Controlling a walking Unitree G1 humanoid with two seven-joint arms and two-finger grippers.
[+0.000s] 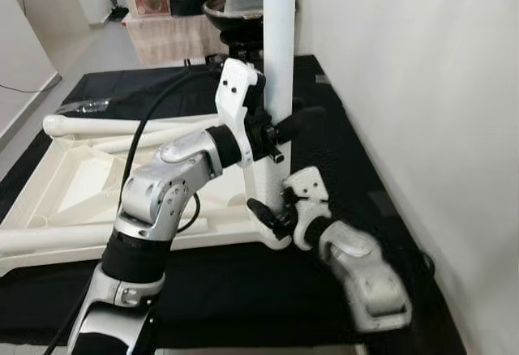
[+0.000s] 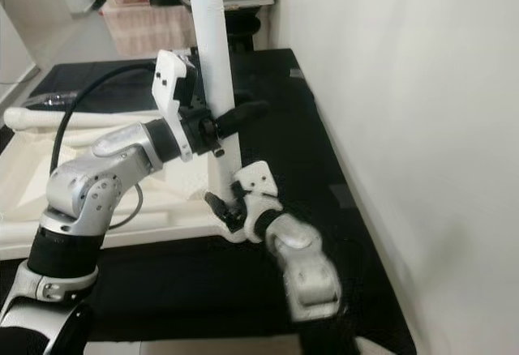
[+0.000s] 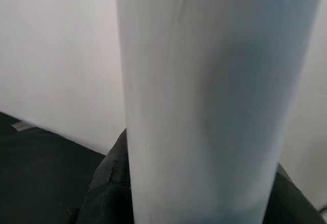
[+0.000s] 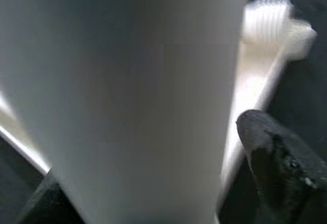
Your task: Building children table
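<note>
A white table leg [image 1: 280, 47] stands upright at the near right corner of the upturned white tabletop [image 1: 73, 185], which lies on a black mat [image 1: 243, 290]. My left gripper [image 1: 284, 126] is shut on the leg about halfway up, with one black finger [image 1: 302, 118] wrapped round its right side. My right gripper [image 1: 272, 211] is open around the same leg low down, close to where it meets the tabletop corner. The leg [image 3: 204, 106] sits close between the fingers in the left wrist view. It sits between the fingers in the right wrist view too, with a gap beside one finger [image 4: 276, 162].
Two more white legs [image 1: 122, 126] lie across the tabletop's far side. A white wall [image 1: 422, 87] runs close along the right edge of the mat. Boxes and a dark bowl-shaped object [image 1: 231, 10] stand behind the leg. Grey floor [image 1: 89, 55] opens at the back left.
</note>
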